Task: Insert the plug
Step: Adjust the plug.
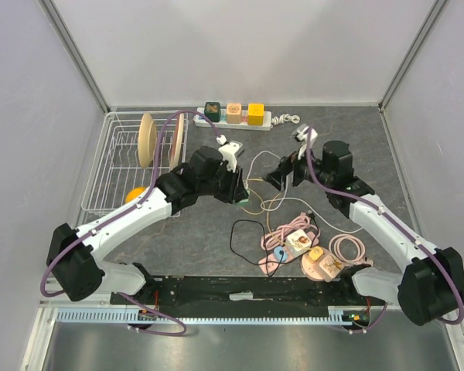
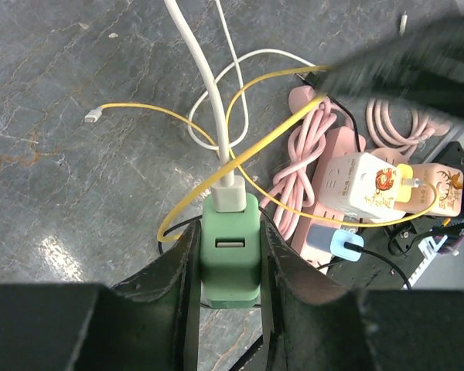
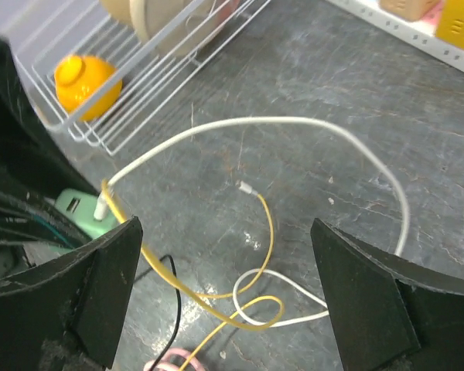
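1. The left arm (image 1: 131, 212) is stretched forward and turned inward.
2. The left gripper (image 2: 230, 236) is closed on a green charger (image 2: 230, 270).
3. The right arm (image 1: 387, 224) is bent inward.
4. The right gripper (image 3: 226, 232) is held wide open, pointed nearly level.

The green charger block (image 2: 230, 272) is squeezed on both sides by the left gripper (image 2: 230, 236). A white plug (image 2: 228, 193) is stuck in at its top end, and the white cable (image 2: 205, 77) runs away over the grey table (image 2: 77, 193). The slot (image 2: 230, 244) under it has nothing in it. A yellow cable (image 2: 282, 133) loops around the white plug. Its small white end (image 2: 93, 116) lies flat on the table, well apart.
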Controlling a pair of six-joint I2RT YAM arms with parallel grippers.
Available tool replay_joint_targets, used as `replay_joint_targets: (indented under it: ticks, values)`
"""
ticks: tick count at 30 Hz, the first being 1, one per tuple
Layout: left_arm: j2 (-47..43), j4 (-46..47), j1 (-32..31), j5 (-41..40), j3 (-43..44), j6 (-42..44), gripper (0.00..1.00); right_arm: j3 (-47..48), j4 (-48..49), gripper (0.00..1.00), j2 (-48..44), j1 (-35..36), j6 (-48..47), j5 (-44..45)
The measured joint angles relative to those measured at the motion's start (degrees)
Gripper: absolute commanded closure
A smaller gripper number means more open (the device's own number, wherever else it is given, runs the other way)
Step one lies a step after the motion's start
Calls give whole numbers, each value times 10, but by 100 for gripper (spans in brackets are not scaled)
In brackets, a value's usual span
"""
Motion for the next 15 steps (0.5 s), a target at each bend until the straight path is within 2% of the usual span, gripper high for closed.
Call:
replay_joint_targets:
  ticks: [8, 15]
  values:
    - [9, -8, 0, 12, 16, 5, 98, 5, -92, 2, -11, 83, -136, 92]
    - [12, -11, 0, 14, 16, 5, 98, 16, -104, 2, -14, 117, -165, 154]
